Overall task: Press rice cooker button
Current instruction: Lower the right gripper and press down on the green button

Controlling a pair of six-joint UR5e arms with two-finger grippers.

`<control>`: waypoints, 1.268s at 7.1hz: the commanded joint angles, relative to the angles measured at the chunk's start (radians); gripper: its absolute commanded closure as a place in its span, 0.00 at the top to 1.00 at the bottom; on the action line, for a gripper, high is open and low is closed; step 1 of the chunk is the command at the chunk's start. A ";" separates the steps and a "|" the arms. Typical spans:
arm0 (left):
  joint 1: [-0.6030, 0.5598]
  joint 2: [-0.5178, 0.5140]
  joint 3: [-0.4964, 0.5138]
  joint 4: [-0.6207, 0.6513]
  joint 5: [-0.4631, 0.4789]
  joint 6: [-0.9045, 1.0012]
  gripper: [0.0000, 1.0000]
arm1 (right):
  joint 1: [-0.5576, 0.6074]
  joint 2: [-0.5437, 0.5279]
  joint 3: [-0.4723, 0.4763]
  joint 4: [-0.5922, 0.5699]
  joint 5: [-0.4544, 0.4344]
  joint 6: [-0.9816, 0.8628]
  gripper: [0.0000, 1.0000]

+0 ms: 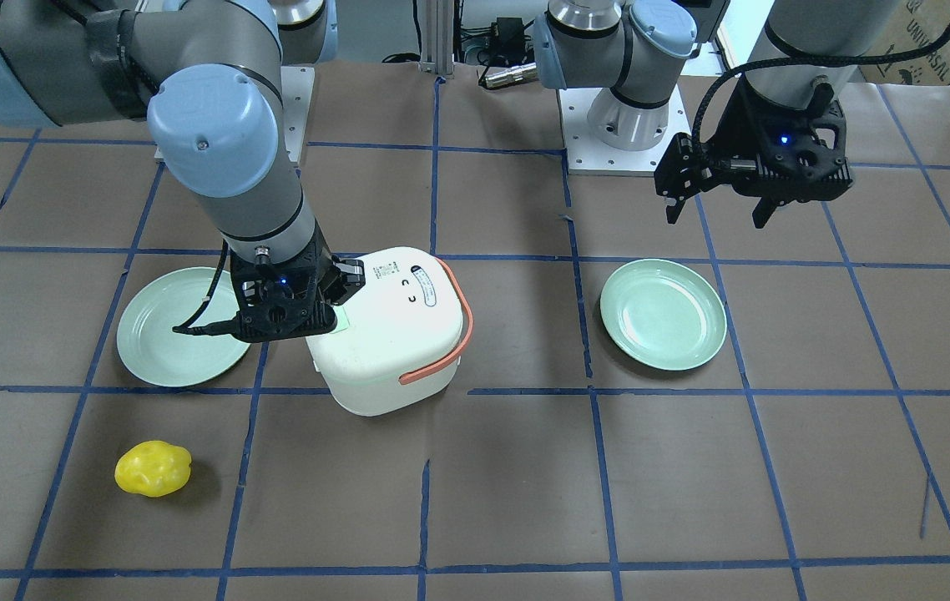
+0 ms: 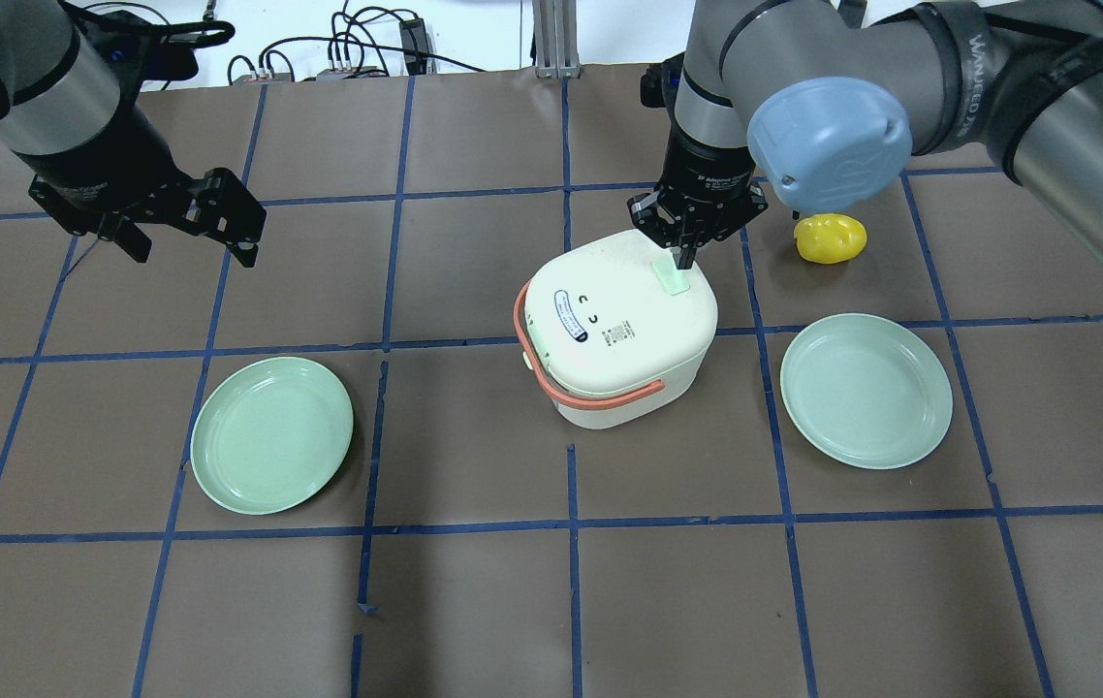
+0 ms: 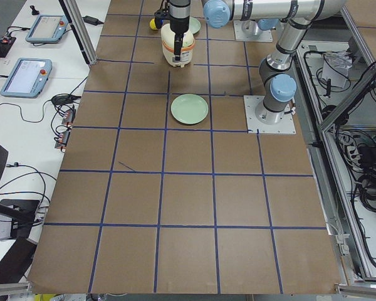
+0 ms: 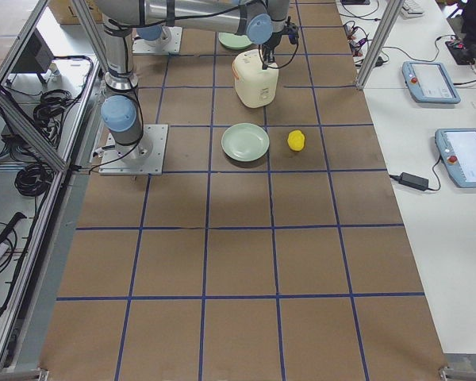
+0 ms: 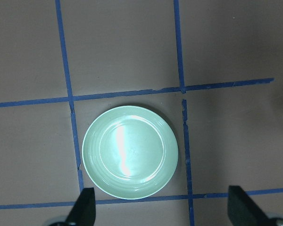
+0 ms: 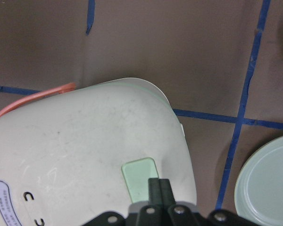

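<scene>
A white rice cooker point(image 2: 619, 330) with an orange handle stands mid-table. A pale green button point(image 2: 670, 274) sits on its lid near the far right corner. My right gripper point(image 2: 682, 259) points straight down, shut, with its fingertips on that button. In the right wrist view the closed fingertips point(image 6: 159, 186) touch the button's point(image 6: 137, 173) near edge. My left gripper point(image 2: 193, 250) is open and empty, hovering above the table at the far left, well away from the cooker. In the left wrist view it point(image 5: 162, 212) hangs over a green plate point(image 5: 130, 151).
One green plate point(image 2: 270, 433) lies left of the cooker and another point(image 2: 866, 390) lies to its right. A yellow lumpy object point(image 2: 831, 238) lies beyond the right plate, close to my right arm. Brown paper with blue tape lines covers the table.
</scene>
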State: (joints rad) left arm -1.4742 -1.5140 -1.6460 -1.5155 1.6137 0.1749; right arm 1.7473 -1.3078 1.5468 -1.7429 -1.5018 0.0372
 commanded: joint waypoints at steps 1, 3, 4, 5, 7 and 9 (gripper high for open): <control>0.000 0.000 0.000 0.000 0.000 0.000 1.00 | 0.004 -0.004 0.001 0.002 0.000 0.013 0.08; 0.000 0.000 0.000 0.000 0.000 0.000 1.00 | 0.008 -0.004 0.025 0.000 0.011 0.015 0.08; 0.000 0.000 0.000 0.000 0.000 0.000 1.00 | 0.008 -0.004 0.032 -0.001 0.011 0.013 0.08; 0.000 0.000 0.000 0.000 0.000 0.000 1.00 | 0.008 -0.002 0.032 -0.001 0.012 0.015 0.08; 0.000 0.000 0.000 0.000 0.000 0.000 1.00 | 0.008 -0.004 0.033 -0.001 0.012 0.017 0.09; 0.000 0.000 0.000 0.000 0.000 0.000 1.00 | 0.008 -0.001 0.033 -0.001 0.012 0.013 0.09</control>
State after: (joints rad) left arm -1.4742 -1.5140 -1.6459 -1.5156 1.6137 0.1749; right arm 1.7549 -1.3108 1.5799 -1.7441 -1.4895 0.0531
